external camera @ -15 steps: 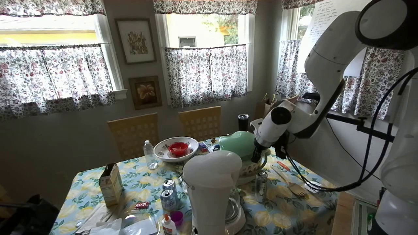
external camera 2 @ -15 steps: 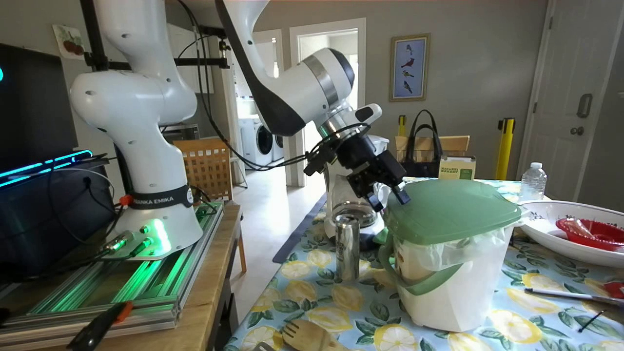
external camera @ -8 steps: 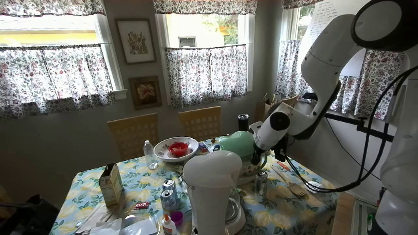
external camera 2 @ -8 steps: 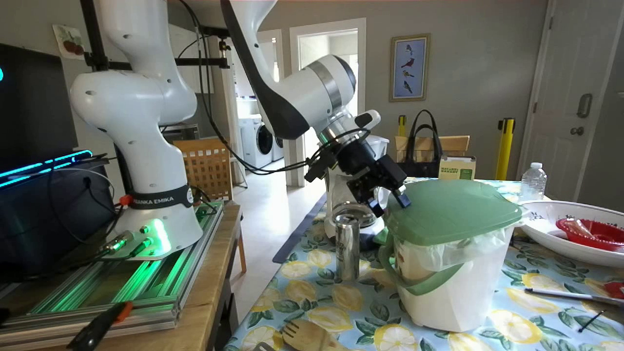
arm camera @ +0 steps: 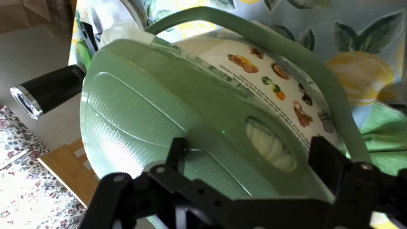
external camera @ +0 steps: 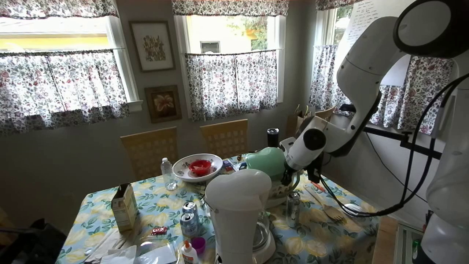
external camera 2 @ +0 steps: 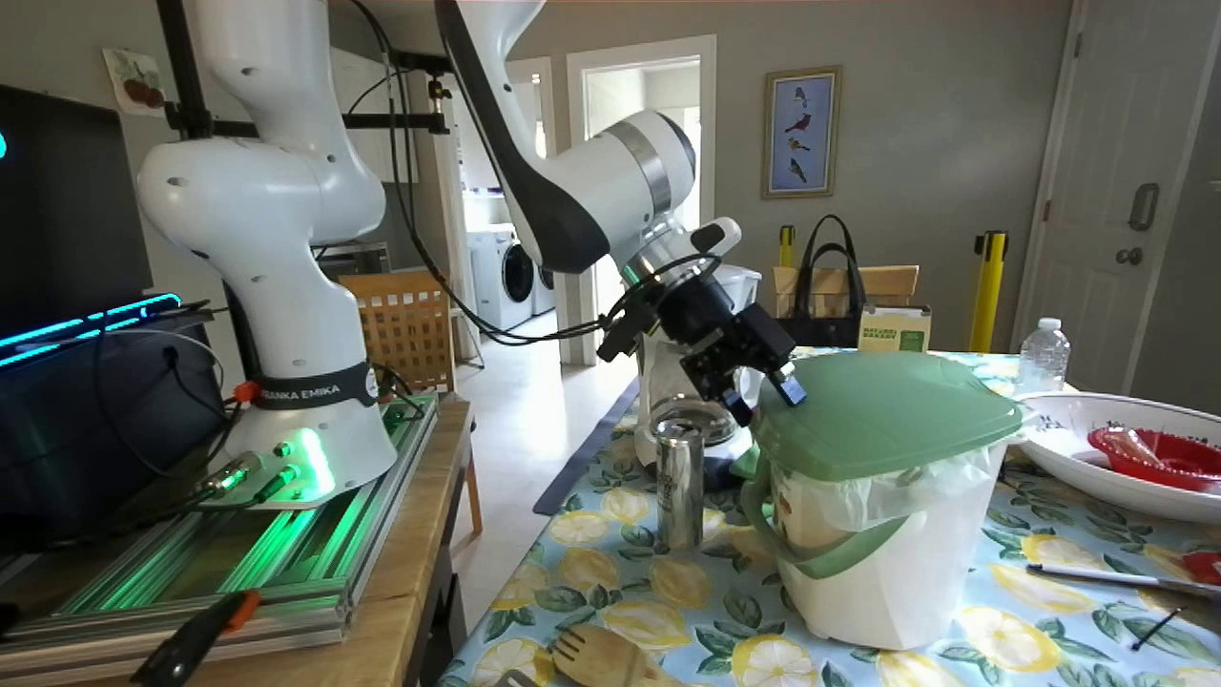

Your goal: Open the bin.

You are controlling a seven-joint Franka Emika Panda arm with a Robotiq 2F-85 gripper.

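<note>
— Floral curtains (external camera: pixel 231 84) hang at a sunlit room's windows (external camera: pixel 234 31), and a lemon-print cloth (external camera 2: pixel 725 611) covers the table (external camera: pixel 157 198). Where is the bin (external camera 2: pixel 887 577) pictured?

— Upright on the table, at the end of the robot's arm (external camera 2: pixel 596 191), its green lid (external camera 2: pixel 887 410) down and a bag (external camera 2: pixel 916 489) showing beneath the lid's edge. A can (external camera 2: pixel 679 487) stands just beside it.

— And the fingers (arm camera: pixel 175 152)?

— Spread wide apart and tilted down toward the bin. In the wrist view, one shows over the lid and the other by the lid's edge, near the green handle (arm camera: pixel 295 52). Whether either touches the lid cannot be told.

— What shares the table?

— A white coffee maker (external camera: pixel 236 205) stands near the bin, partly hiding it in an exterior view. Toward the windows, a red bowl (external camera: pixel 199 173) sits inside a patterned white bowl (external camera: pixel 182 168), with a clear bottle (external camera: pixel 168 176) upright just beside them. A carton (external camera: pixel 124 209) stands well apart from the bin.

— And beyond the bin?

— A black tumbler (external camera: pixel 272 138) stands upright in an exterior view; two chairs (external camera: pixel 224 130) line the table's side by the windows.
</note>
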